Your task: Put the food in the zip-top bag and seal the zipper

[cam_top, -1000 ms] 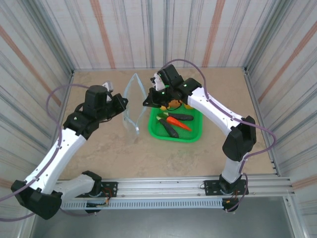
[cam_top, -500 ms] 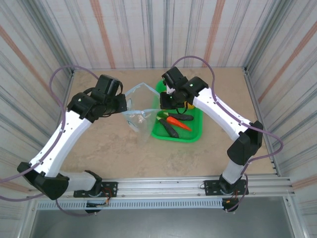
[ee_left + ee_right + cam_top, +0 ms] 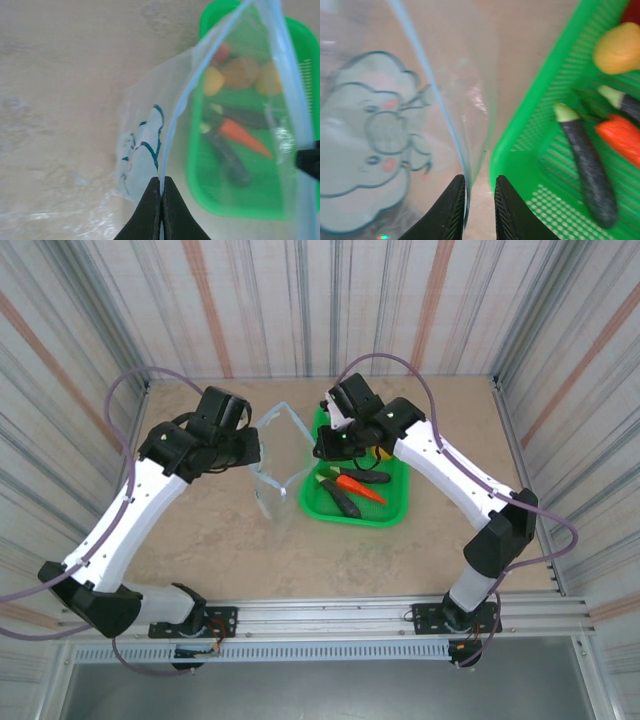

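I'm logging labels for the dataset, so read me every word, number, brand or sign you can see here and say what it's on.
No readable text: no words, numbers or brand names can be made out in any view.
zip-top bag: the print is a pale blue cartoon figure with pink cheeks, a drawing without letters.
green basket: plain mesh with no label.

The zip-top bag [image 3: 370,125] is clear glossy plastic; the basket [image 3: 522,135], green plastic mesh.
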Motion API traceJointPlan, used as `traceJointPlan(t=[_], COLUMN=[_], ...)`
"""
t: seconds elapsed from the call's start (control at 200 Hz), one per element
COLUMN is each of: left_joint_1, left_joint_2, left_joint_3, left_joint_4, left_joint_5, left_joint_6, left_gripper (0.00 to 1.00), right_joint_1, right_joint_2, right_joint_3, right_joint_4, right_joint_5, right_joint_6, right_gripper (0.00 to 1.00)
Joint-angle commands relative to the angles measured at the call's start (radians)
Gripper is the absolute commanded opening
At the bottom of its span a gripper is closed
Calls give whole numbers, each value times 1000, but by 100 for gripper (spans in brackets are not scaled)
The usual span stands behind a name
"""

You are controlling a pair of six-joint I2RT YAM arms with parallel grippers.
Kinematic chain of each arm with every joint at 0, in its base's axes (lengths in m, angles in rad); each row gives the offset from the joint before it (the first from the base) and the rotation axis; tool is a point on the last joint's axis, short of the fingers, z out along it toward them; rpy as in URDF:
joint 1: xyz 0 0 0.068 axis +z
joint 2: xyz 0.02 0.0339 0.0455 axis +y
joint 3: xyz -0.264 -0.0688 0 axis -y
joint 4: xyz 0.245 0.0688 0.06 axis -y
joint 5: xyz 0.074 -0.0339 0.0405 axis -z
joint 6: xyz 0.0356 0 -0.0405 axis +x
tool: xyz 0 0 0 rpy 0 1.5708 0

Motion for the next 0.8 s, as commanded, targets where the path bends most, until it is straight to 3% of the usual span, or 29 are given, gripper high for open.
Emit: traceJointPlan(t=[0.0, 0.06, 0.14, 0.21, 0.421, 0.551, 0.796], left_joint_1=[19, 39, 55, 58, 63, 65, 64], left_joint_2=[-30, -32, -30, -26, -22, -11, -28], left_joint_3=[-31, -40, -46, -49, -79, -65, -59], left_joint_4=[72, 71, 61, 53, 88, 93, 60], left_joint_5=[92, 112, 121, 116, 152, 182, 202], left_joint_6=[-69, -87, -93, -88, -90, -68, -66], left_gripper=[0, 0, 0, 0, 0, 0, 0], right_joint_1=[10, 7, 8, 3, -22, -83, -104], right_joint_2=[-32, -46, -79, -104, -180, -211, -140], right_joint_3=[26, 27, 20, 21, -28, -170, -377], right_joint_4=[48, 68, 101, 108, 63, 34, 78], right_joint_5=[-123, -148, -144, -141, -6, 85, 161], right_joint_6=[-26, -40, -36, -43, -93, -97, -247], right_gripper=[26, 33, 53, 58, 57, 53, 51])
